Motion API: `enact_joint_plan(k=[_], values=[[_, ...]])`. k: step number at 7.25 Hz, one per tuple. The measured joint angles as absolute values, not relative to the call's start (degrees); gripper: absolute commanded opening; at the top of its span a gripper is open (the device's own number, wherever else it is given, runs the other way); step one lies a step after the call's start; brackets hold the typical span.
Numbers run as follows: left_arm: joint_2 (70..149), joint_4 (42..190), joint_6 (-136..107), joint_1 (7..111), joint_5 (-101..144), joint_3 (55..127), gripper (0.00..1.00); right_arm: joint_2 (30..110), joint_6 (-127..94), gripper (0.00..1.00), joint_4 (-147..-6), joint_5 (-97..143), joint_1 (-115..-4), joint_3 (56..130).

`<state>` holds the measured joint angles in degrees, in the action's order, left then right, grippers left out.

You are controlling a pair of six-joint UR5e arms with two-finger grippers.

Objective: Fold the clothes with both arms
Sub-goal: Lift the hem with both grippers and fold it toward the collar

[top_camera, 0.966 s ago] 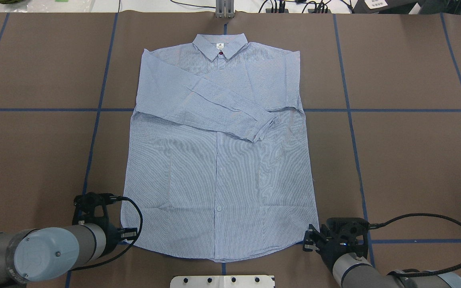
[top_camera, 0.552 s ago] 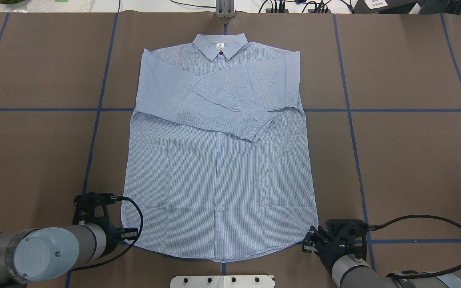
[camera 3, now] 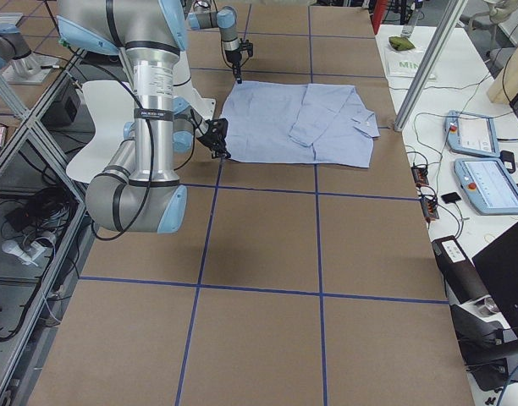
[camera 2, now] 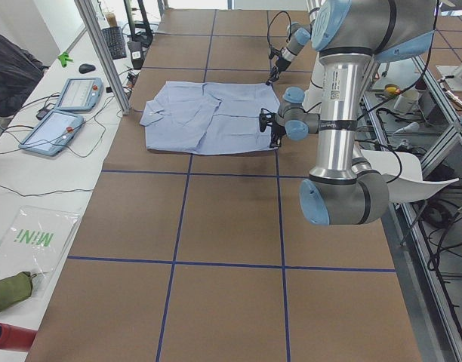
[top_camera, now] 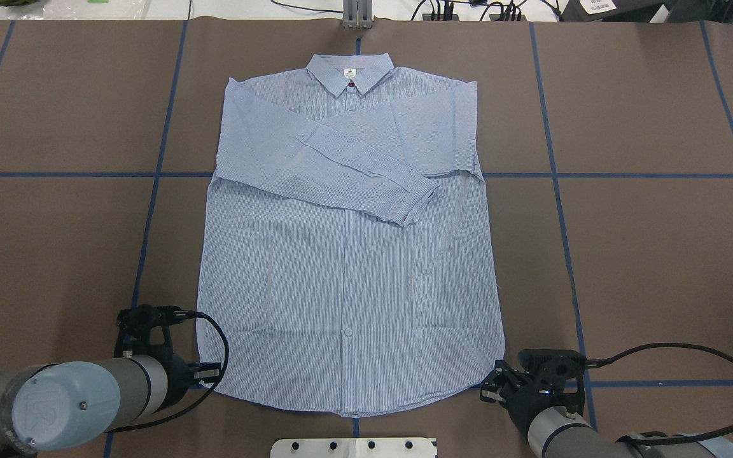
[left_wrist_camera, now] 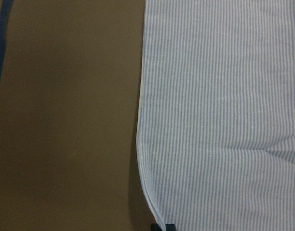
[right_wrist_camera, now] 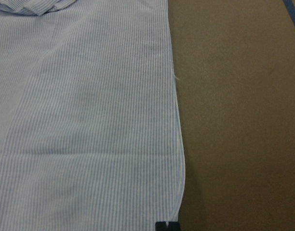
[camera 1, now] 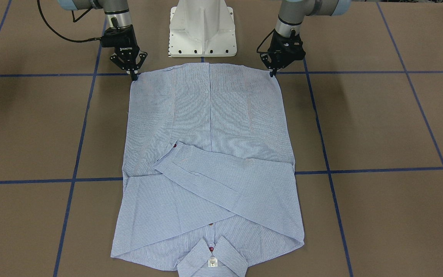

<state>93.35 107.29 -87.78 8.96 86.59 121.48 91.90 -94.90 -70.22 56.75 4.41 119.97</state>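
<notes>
The light blue striped shirt (top_camera: 347, 267) lies flat on the brown table, collar (top_camera: 350, 71) at the far side and both sleeves folded across the chest. My left gripper (top_camera: 206, 376) is at the hem's left corner, shut on the shirt's edge; in the left wrist view a black fingertip (left_wrist_camera: 165, 227) meets the hem. At the hem's right corner my right gripper (top_camera: 488, 387) is also shut on the cloth, its fingertip (right_wrist_camera: 167, 225) at the fabric's edge. From the front, the left gripper (camera 1: 272, 73) and the right gripper (camera 1: 134, 76) pinch the two hem corners of the shirt (camera 1: 210, 115).
The white pedestal base (camera 1: 202, 27) stands just behind the hem, between the arms. Blue tape lines (top_camera: 156, 175) cross the table. A metal post (top_camera: 357, 16) and cables sit past the far edge. Two tablets (camera 2: 65, 113) lie on the white bench beyond it.
The right gripper has drawn slightly nearer me and its fingers have narrowed on the hem corner. The hem's left edge has shifted a little inward. The arms barely moved.
</notes>
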Motion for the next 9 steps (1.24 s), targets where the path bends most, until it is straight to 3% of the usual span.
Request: enact_joint_plan(k=[2,5,6,7,9], values=[[93.04,104.23,-87.45,9.52,89.01,128.17,0.0,93.25,-94.92,0.0,-79.53,58.72,4.13,130.27],[94.39,85.61,-87.12,12.79,96.21,148.02,0.0,92.2,-95.84,0.0,-102.04,66.98,1.91,150.8],[96.61,79.95,-85.38,16.48,99.64,152.08,0.0,89.07,-95.56,0.0,-108.18,71.85,-2.04,154.29],[100.19,75.85,-81.42,20.46,102.16,152.28,0.0,83.98,-94.13,0.0,-112.89,75.58,-5.95,154.16],[107.28,72.54,-74.67,26.37,103.34,144.13,0.0,71.0,-88.85,0.0,-116.37,77.91,-13.48,143.2]])
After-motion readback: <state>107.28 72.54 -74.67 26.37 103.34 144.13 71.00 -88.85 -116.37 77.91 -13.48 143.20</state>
